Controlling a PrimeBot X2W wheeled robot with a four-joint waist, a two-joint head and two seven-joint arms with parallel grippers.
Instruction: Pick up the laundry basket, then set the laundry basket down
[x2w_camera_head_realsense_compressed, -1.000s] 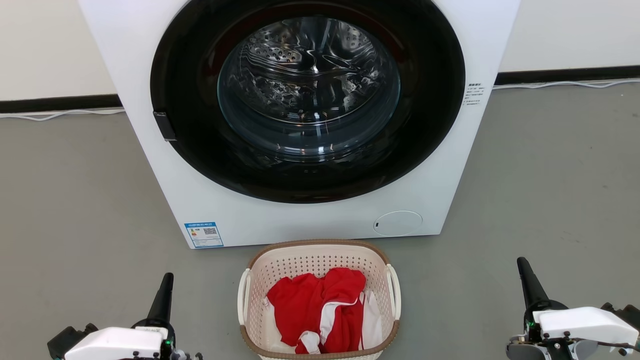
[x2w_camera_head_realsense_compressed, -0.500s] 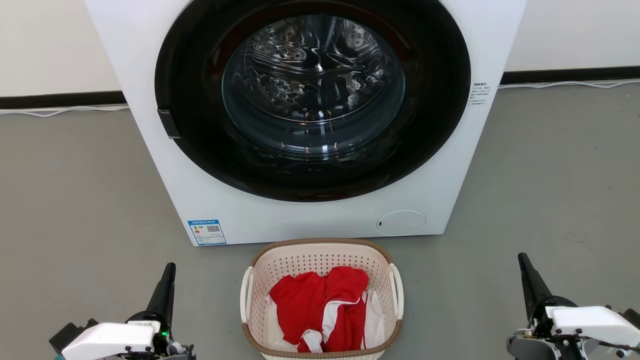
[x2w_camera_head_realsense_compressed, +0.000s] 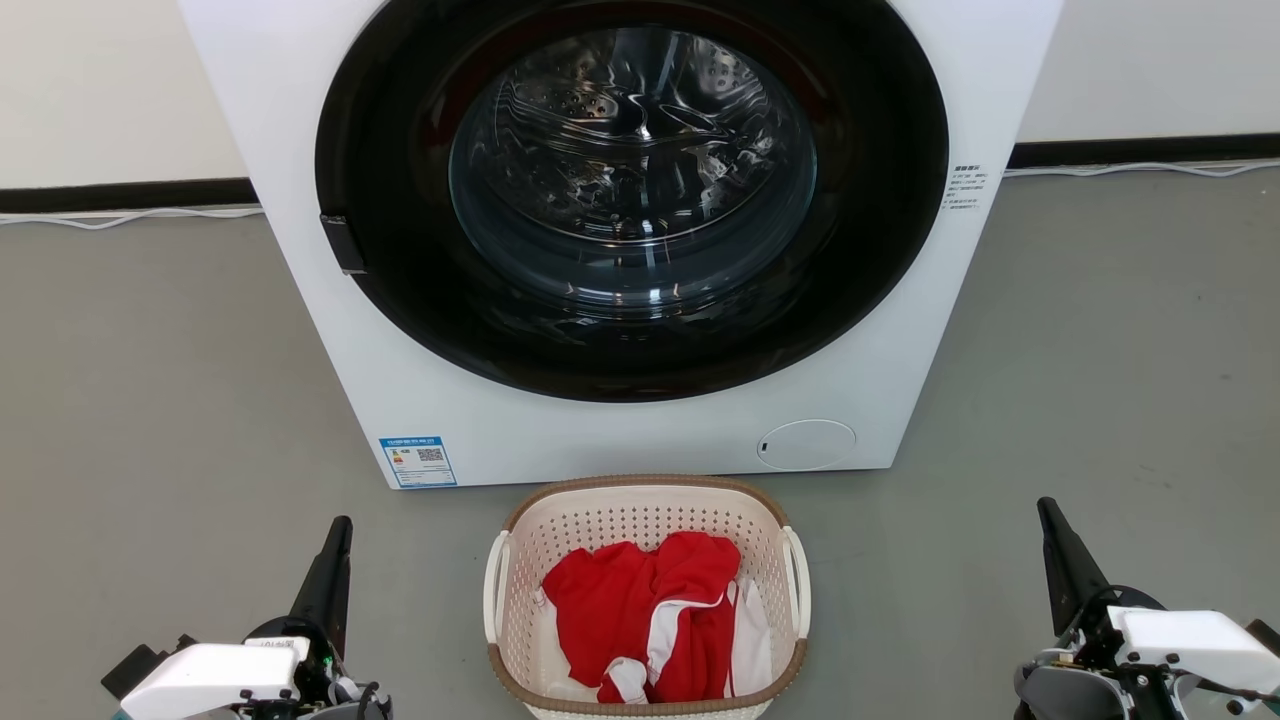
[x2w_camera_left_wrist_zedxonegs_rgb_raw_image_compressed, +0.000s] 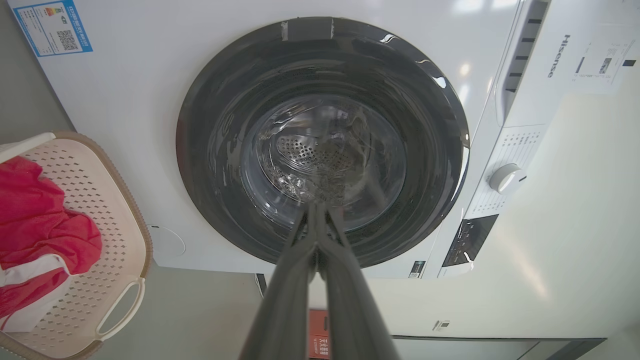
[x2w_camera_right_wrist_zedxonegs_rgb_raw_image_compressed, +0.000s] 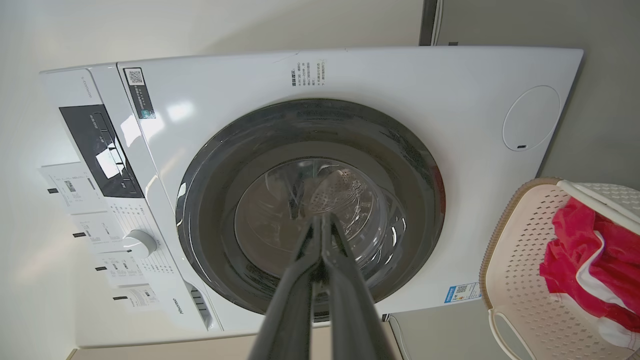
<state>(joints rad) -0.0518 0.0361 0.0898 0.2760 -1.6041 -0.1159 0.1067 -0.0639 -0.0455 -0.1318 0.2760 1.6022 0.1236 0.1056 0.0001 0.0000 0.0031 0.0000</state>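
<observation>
Laundry basket sits upright on the grey floor, bottom centre of head view, just in front of the washer. Loop handles point frame L and R; near end is cropped (so long axis can't be called). Red-and-white clothes inside. Washer has a blue QR label lower L, and "Hisense" reads in L wrist view. Left gripper and right gripper, at the bottom corners, are both pinched closed and empty, well apart from basket.

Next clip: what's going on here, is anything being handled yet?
Nothing is being handled yet. The laundry basket sits on the floor in front of the washer, with red and white clothing inside. The left gripper and right gripper hang on either side of it, both shut and empty.
</observation>
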